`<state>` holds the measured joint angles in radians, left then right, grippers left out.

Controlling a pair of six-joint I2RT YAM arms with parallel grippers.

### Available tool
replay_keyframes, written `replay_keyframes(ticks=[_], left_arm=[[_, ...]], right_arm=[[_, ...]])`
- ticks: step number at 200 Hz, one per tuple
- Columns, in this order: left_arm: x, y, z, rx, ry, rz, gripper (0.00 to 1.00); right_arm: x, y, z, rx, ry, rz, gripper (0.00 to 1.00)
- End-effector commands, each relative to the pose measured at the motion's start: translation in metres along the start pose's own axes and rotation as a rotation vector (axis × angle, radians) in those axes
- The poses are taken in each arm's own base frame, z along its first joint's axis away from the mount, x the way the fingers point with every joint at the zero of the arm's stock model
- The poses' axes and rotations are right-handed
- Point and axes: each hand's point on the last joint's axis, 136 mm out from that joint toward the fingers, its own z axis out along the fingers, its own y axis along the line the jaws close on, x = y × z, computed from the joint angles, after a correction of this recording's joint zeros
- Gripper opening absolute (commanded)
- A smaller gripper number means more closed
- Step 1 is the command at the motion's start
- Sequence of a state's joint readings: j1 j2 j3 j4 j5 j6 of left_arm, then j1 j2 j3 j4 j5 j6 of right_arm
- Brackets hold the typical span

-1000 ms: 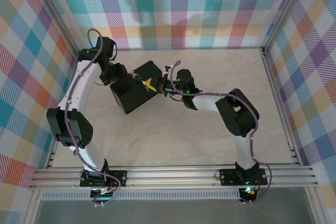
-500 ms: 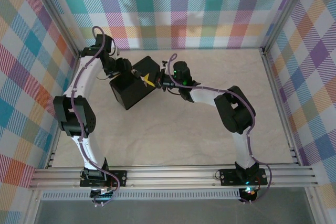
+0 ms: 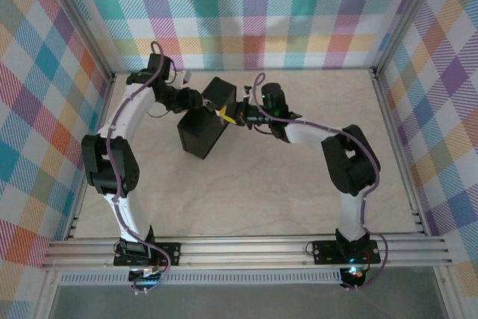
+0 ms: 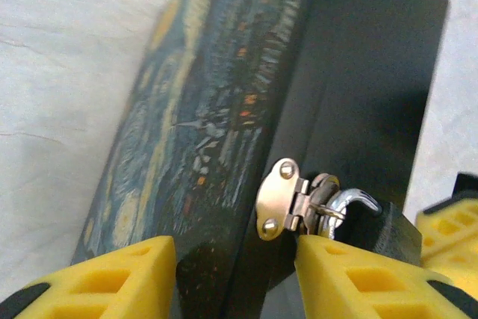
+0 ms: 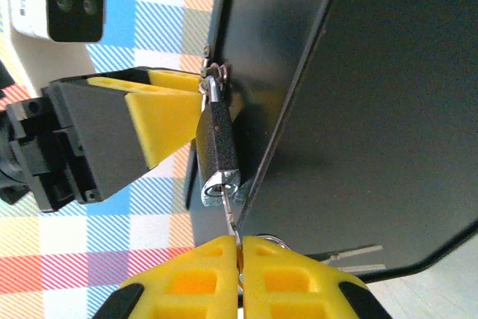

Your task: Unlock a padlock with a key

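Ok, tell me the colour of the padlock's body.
The padlock is dark grey with a silvery keyway end; the right wrist view shows it best.

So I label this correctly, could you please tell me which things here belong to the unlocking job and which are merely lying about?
Job: padlock, key, right gripper, left gripper, box, hasp.
Just about: spare keys, plaid walls, frame rail.

A robotics lab test cell is shown. A pale table top (image 3: 246, 192) is enclosed by an aluminium frame (image 3: 246, 252) hung with plaid cloth walls (image 3: 254, 13), and a left arm (image 3: 127, 121) and a right arm (image 3: 349, 169), both white and black, are bolted side by side at its near edge.
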<state>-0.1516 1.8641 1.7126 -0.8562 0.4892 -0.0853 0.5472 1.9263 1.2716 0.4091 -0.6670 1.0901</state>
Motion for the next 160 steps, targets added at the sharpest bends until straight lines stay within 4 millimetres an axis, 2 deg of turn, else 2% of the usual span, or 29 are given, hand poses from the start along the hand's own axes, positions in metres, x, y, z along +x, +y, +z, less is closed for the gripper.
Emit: replay_keyframes(ticks=[1,21,53,79,122,160], left_arm=[[0.056,-0.024,0.010,0.057,0.168,0.025,0.46],[0.068,-0.032,0.011,0.066,0.192,0.043,0.45],[0.084,-0.055,0.018,0.081,0.238,0.124,0.46],[0.075,-0.045,0.014,0.008,0.210,0.159,0.51],[0.054,-0.034,0.005,-0.038,0.177,0.174,0.53],[0.051,-0.029,0.004,-0.038,0.171,0.169,0.53]], right_arm=[[0.024,-0.034,-0.027,0.151,0.080,0.021,0.09],[0.027,-0.037,-0.048,0.172,0.107,0.006,0.10],[0.020,-0.039,-0.066,0.153,0.153,-0.001,0.12],[0.008,-0.031,-0.073,0.124,0.152,-0.031,0.13],[0.005,-0.012,-0.074,0.071,0.177,-0.099,0.15],[0.004,-0.003,-0.074,0.027,0.171,-0.101,0.17]])
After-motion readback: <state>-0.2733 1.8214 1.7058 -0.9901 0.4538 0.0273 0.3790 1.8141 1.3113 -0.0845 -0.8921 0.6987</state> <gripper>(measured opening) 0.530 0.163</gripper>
